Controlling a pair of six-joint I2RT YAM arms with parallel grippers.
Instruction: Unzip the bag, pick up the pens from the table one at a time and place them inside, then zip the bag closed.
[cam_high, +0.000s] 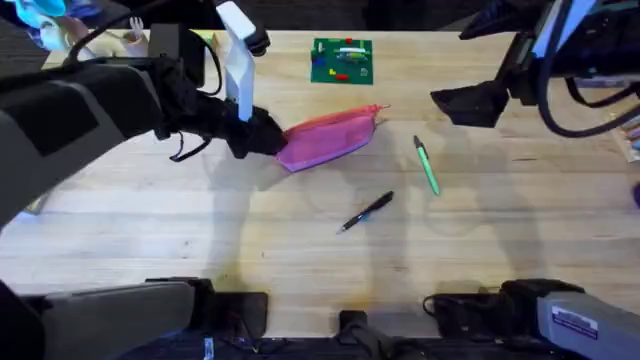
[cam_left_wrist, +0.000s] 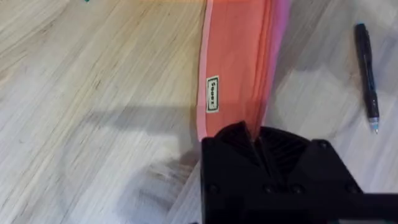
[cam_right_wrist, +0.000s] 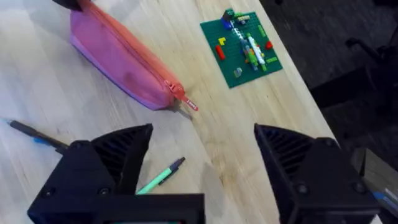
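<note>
Fingers on the left gripper (cam_left_wrist: 256, 138) are pinched together on the end of the bag (cam_high: 328, 139); in the left wrist view the pink-orange fabric runs straight into the gap between them. I see that end of the bag at the tip of the left arm in the overhead view, with the far end and its small pull (cam_right_wrist: 189, 104) pointing to the right.

Right gripper (cam_right_wrist: 202, 152) hangs above the desk (cam_high: 300, 260) with its fingers spread wide, nothing between them. It sits well apart from the bag, off to the right side of the overhead view.

Bag is held up off the desk at its left end, roughly mid-field, angled slightly. Zipper looks closed along the top seam as far as I can see in the right wrist view; a small label (cam_left_wrist: 212, 94) shows on the side near the left fingers.

Green pen (cam_high: 427, 165) lies on the desk just right of the bag, apart from it. Black pen (cam_high: 366, 212) lies nearer the arm bases, below the bag, also not touching it. The two pens are near each other but not touching. Both are outside the bag.

Green board with small coloured parts sits near the far edge of the desk, beyond the bag, clear of both arms.
</note>
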